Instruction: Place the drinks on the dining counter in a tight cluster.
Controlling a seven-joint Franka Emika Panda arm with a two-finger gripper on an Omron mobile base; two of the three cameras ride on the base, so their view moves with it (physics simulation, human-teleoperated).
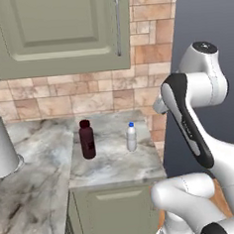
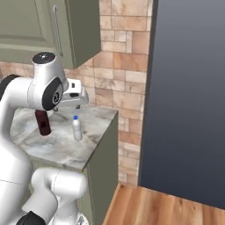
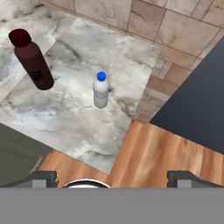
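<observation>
Two drinks stand upright on the marble counter [image 1: 113, 164] against the brick wall. The stout dark maroon bottle [image 1: 87, 139] [image 2: 43, 123] [image 3: 33, 61] is to the left of the small whitish bottle with a blue cap [image 1: 132, 136] [image 2: 77, 128] [image 3: 100, 90]. My gripper [image 2: 77, 104] [image 3: 113, 178] hangs short of the counter, in front of the whitish bottle, apart from it. It is open, its fingertips [image 3: 43, 177] spread wide with nothing between them. In the left base view my own arm mostly hides the hand. The dining counter is out of view.
A pale cylindrical vessel [image 1: 2, 145] sits on the counter's left wing. Green upper cabinets [image 1: 57, 29] hang over the counter. A tall dark grey panel [image 2: 189, 96] rises right of the counter's end, with wooden floor [image 2: 154, 206] in front of it.
</observation>
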